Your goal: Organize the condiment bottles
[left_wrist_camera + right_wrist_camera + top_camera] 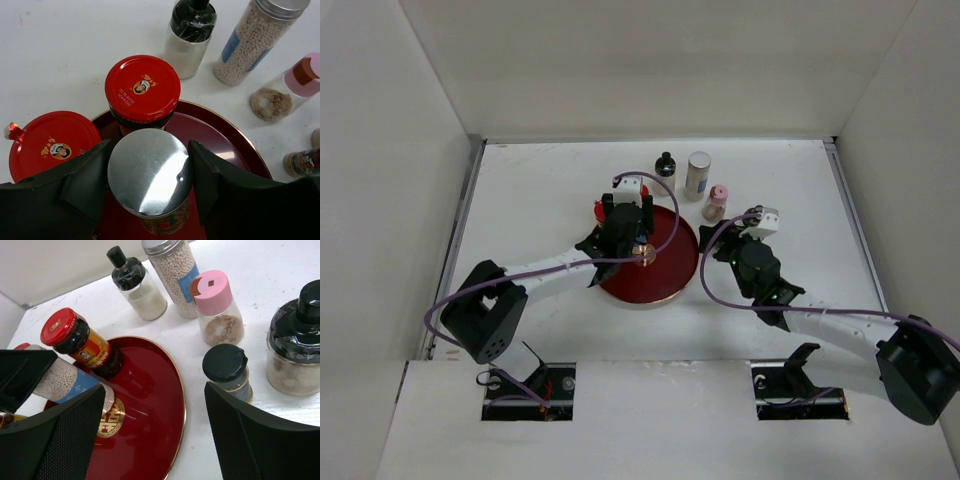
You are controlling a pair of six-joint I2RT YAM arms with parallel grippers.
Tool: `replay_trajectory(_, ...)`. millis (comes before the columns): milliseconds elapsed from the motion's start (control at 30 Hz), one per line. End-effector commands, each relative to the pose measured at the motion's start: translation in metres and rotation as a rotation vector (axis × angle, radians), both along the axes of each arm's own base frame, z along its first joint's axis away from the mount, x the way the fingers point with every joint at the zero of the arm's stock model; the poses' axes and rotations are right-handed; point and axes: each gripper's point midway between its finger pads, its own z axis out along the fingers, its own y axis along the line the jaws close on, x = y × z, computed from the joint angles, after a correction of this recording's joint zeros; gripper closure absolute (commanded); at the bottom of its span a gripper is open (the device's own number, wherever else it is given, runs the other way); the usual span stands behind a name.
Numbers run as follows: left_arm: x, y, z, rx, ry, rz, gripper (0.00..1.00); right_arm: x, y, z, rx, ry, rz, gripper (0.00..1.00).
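Placement is the step in hand, by my reading: your left claw (150, 155) is clamped on the silver-lidded jar (147, 172), holding it over the middle of the dark red tray (220, 140). I can't tell whether its base is touching the tray yet. One red-lidded jar (142, 90) stands on the tray at about 11 o'clock of the held one. A second red-lidded jar (50, 145) sits at about 9 o'clock by the tray's edge, and I can't tell if it is on the tray or just off it. Your right claw (155, 387) is spread wide and grips nothing, with the small black-capped jar (227, 367) just ahead of its right finger. Off the tray toward 1 o'clock stand the black-necked bottle (135, 285), the tall bead bottle (172, 270) and the pink-capped jar (215, 305), with the big black-capped jar (297, 350) out at 3 o'clock. Next, you would want to lower the held jar flat, clear of the red-lidded jar beside it, before letting go, since it looks tilted from the right wrist view. After that the small black-capped jar looks like the right arm's nearest pick. The surface (540, 190) is plain white and looks flat, and white walls (650, 60) close it in at 9, 12 and 3 o'clock.
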Motion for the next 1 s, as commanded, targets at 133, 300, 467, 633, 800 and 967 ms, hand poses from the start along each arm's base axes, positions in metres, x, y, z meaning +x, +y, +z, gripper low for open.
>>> replay_trajectory(133, 0.004, -0.007, 0.019, -0.124, -0.083, 0.004, 0.44, 0.006, 0.002, 0.011, 0.033, -0.036, -0.006, 0.11)
replay_trajectory(300, -0.004, -0.011, 0.034, -0.142, -0.113, -0.021, 0.22, 0.008, -0.005, 0.016, 0.039, -0.045, -0.026, 0.09)
replay_trajectory(467, -0.013, -0.024, 0.07, -0.194, -0.176, -0.09, 0.12, 0.006, -0.004, 0.034, 0.056, -0.072, -0.017, 0.31)
replay_trajectory(633, -0.03, -0.027, 0.116, -0.297, -0.259, -0.168, 0.11, 0.014, 0.005, 0.05, 0.048, -0.065, -0.009, 0.74)
replay_trajectory(800, -0.048, 0.007, 0.134, -0.398, -0.331, -0.131, 0.18, 0.028, 0.038, 0.057, 0.004, -0.013, 0.095, 0.74)
replay_trajectory(967, -0.06, 0.059, 0.113, -0.473, -0.35, -0.035, 0.37, 0.062, 0.06, 0.052, -0.059, 0.054, 0.138, 0.66)
